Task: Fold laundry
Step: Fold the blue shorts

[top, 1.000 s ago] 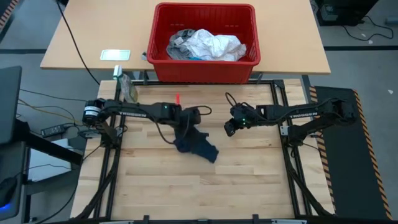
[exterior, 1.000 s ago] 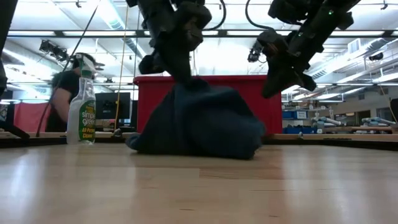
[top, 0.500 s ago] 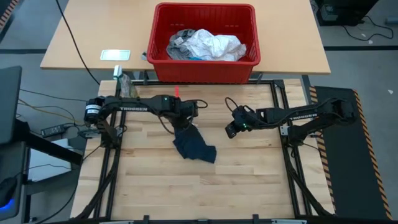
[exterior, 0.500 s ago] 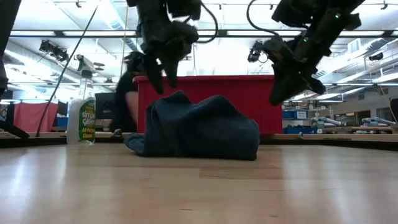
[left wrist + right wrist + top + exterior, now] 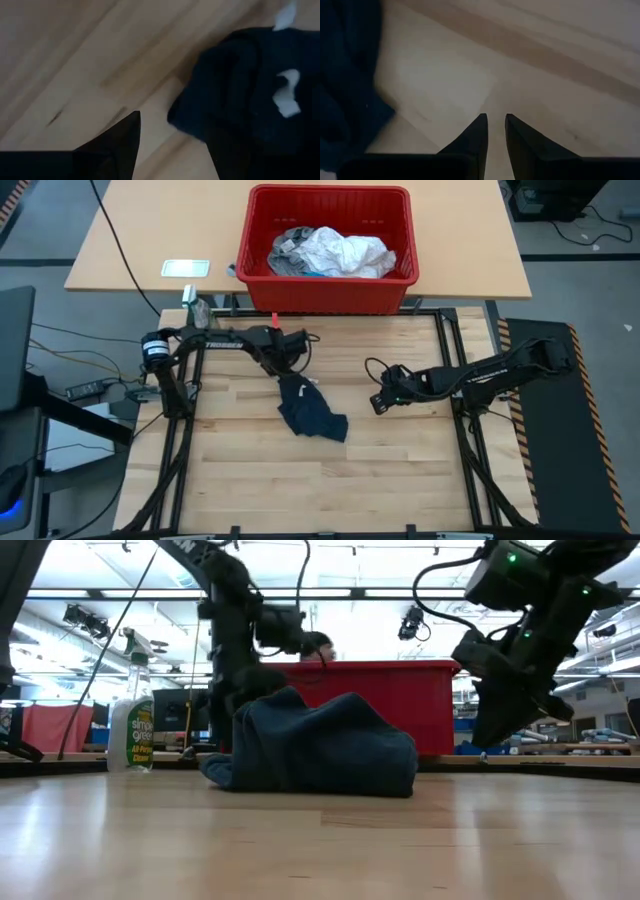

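Navy garment (image 5: 312, 411) lies crumpled on the bench (image 5: 400, 470), unheld. Left claw (image 5: 292, 352) hovers open just beyond it; right claw (image 5: 380, 401), nearly closed and empty, beside it. Next: spread it flat.

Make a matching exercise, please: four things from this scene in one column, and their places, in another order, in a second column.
Things:
1. navy garment
2. red basket
3. spray bottle
4. right gripper

Places:
A. on the far tan table, holding crumpled clothes
B. crumpled in the middle of the wooden table
C. low over bare wood, right of the garment
D. at the table's far left corner

Pairs: 1-B, 2-A, 3-D, 4-C
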You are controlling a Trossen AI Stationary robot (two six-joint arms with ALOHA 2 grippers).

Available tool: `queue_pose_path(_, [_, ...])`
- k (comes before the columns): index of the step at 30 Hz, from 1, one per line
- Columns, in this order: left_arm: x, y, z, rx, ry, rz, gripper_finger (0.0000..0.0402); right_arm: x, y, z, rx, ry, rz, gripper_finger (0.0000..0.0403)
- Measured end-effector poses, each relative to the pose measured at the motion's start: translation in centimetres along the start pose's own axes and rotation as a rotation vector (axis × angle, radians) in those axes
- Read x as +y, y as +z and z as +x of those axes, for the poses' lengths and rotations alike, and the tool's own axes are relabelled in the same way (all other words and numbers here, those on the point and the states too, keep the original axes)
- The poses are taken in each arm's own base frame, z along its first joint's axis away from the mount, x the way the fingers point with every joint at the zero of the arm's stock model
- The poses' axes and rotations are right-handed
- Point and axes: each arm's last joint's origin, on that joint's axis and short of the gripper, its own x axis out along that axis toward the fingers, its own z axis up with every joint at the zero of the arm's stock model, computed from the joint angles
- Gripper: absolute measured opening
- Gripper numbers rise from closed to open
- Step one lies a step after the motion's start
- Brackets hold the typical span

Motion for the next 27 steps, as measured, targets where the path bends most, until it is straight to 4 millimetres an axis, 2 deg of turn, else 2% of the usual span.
queue_pose_path(3, [0.5,-0.9,1.7,0.026,-0.058,0.006,0.0207,-0.1,0.1,0.1,-0.007,0.0,-0.006,0.0075])
queue_pose_path(7, [0.9,-2.2,3.9,0.025,-0.152,-0.013,0.0169,-0.2,0.7,0.2,-0.023,0.002,-0.014,0.0076])
queue_pose_path(10, [0.9,-2.7,4.4,0.023,-0.156,-0.03,0.0122,-0.3,1.2,0.3,-0.036,0.013,-0.02,0.0075])
queue_pose_path(14, [0.4,-2.2,3.9,0.015,-0.171,-0.034,0.0038,-0.2,2.0,0.5,-0.039,0.07,-0.035,0.0064])
queue_pose_path(16, [0.0,-1.5,3.4,-0.002,-0.217,-0.03,0.0013,-0.1,2.3,0.5,-0.043,0.098,-0.039,0.005])
queue_pose_path(21, [-1.8,1.1,0.0,-0.092,-0.35,-0.004,0.0009,0.1,2.7,0.5,-0.062,0.129,-0.026,0.0009])
queue_pose_path(27, [-4.6,3.9,-6.7,-0.264,-0.458,0.072,0.0006,0.7,2.8,-1.3,-0.116,0.231,-0.008,0.0008])
